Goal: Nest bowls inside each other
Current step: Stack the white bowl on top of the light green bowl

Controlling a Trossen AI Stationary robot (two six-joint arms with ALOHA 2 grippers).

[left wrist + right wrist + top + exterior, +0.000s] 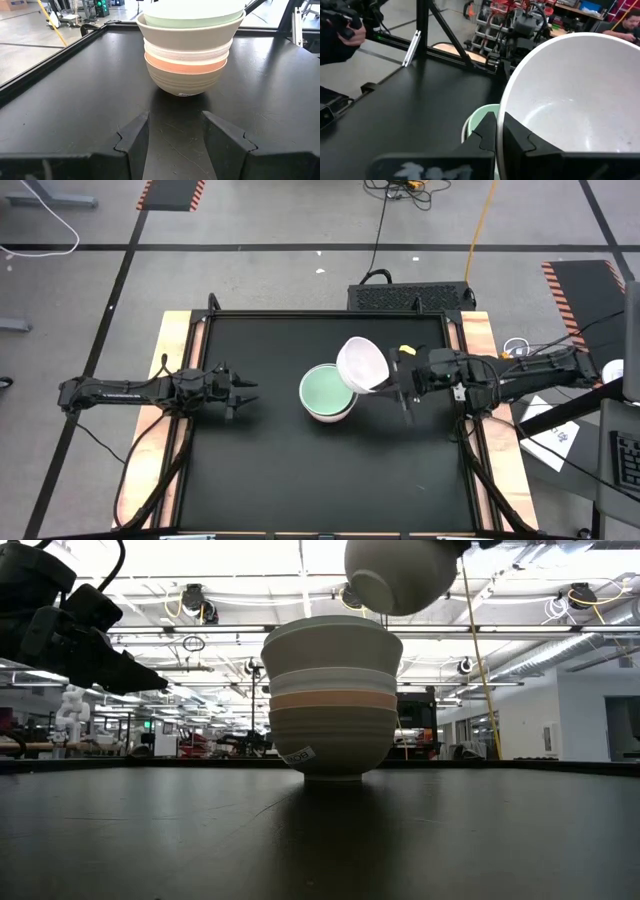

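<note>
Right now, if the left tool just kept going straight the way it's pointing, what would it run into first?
Most likely the stack of bowls. The left tool sits open, pointing across the table straight at the stack, with only bare black table between them. Its height over the table is hard to judge, so contact could be low.

Robotics lab or industrial workshop, open-plan.

A black-topped table (330, 470) is set on a grey concrete floor (260, 220) marked with black tape lines; hazard-striped mats (172, 193) are seen at the upper left and right of the high view. Loose cables (380, 225) are trailed across the floor. In the low view, exposed ceiling ducts (590, 640) and strip lights are seen at upper right. Metal racks of equipment (530, 22) are seen at top centre of the right wrist view.
</note>
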